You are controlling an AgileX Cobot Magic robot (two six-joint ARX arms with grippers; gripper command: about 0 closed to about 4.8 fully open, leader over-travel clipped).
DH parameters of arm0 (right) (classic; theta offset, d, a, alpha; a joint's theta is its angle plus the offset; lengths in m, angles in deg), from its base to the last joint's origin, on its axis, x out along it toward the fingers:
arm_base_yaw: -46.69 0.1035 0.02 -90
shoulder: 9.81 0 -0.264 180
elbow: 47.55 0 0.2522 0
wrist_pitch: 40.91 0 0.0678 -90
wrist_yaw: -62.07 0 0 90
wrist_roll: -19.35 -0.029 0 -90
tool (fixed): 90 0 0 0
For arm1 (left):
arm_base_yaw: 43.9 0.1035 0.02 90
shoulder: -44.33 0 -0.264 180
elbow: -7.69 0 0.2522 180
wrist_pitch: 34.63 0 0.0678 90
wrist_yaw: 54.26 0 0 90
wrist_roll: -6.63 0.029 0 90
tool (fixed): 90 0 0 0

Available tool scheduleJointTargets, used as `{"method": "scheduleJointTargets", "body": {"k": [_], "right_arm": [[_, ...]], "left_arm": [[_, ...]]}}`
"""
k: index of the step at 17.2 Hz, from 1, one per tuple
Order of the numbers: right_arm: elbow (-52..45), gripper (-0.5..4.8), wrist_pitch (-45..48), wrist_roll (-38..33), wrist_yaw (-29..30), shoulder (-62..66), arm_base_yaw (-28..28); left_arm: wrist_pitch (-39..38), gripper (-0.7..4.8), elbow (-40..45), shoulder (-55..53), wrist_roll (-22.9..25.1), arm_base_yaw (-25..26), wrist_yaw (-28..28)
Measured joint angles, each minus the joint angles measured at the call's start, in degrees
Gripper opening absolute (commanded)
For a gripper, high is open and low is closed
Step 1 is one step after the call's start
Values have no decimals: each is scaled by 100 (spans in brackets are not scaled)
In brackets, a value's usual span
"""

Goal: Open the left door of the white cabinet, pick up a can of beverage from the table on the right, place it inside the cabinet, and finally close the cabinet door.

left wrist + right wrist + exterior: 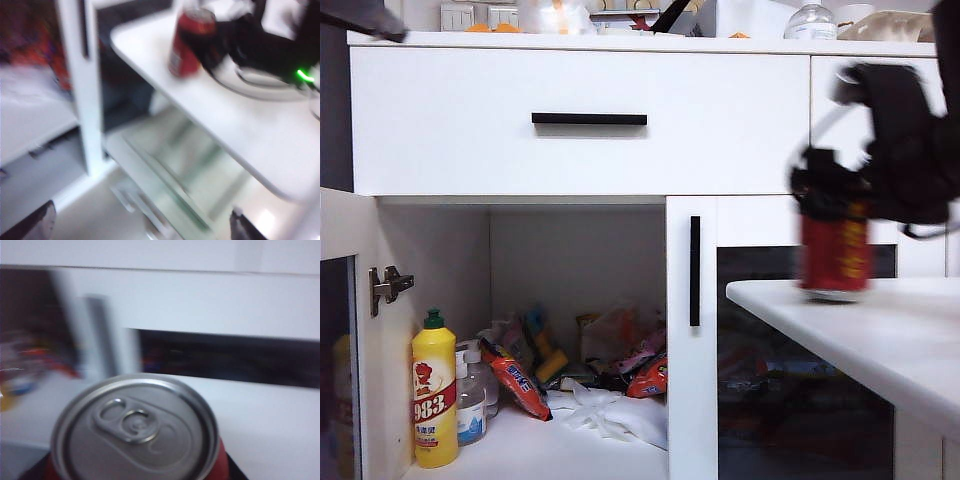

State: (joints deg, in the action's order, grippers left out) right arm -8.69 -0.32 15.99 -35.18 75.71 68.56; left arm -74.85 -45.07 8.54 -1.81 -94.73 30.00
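Observation:
The white cabinet [580,150] has its left door [338,330] swung open at the far left edge, with the metal hinge [390,285] showing. The red can of beverage [835,250] is at the near corner of the white table [880,330], blurred together with the arm. My right gripper [832,190] comes level from the right and is shut on the can. The right wrist view shows the can's silver top [135,435] with a dark fingertip [241,476] against its side. My left gripper [137,227] hangs open over the floor by the cabinet and looks across at the can [190,42].
Inside the cabinet stand a yellow bottle with a green cap [434,390] and a clear bottle [472,400], with snack packets [520,385] and a white cloth [610,415] behind. The shut twin door's black handle [695,270] is just left of the table corner.

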Motion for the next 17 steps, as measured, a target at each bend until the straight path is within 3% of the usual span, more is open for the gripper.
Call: {"method": "scheduleJointTargets", "body": {"k": [3,5,8,11,14,17], "right_arm": [[498,293,-219,-2,503,-581,396],[1073,294,-656,-57,916,-739,557],[1648,296,-1829,-247,1335,-579,581],[2127,296,-1928,-382,1447,-4,592],[2787,296,-1829,-481,1993,890,636],[3480,296,-1952,-684,2507,1810,640]], "left_arm": [[1178,479,688,-127,9,151,-737],[2052,479,1049,-479,9,542,-527],[2566,479,1073,-1469,-11,1419,186],[3731,479,1075,-2363,-22,1956,424],[4802,479,1067,-3296,-37,1996,479],[5292,479,1064,-4332,-37,1998,490]]}}
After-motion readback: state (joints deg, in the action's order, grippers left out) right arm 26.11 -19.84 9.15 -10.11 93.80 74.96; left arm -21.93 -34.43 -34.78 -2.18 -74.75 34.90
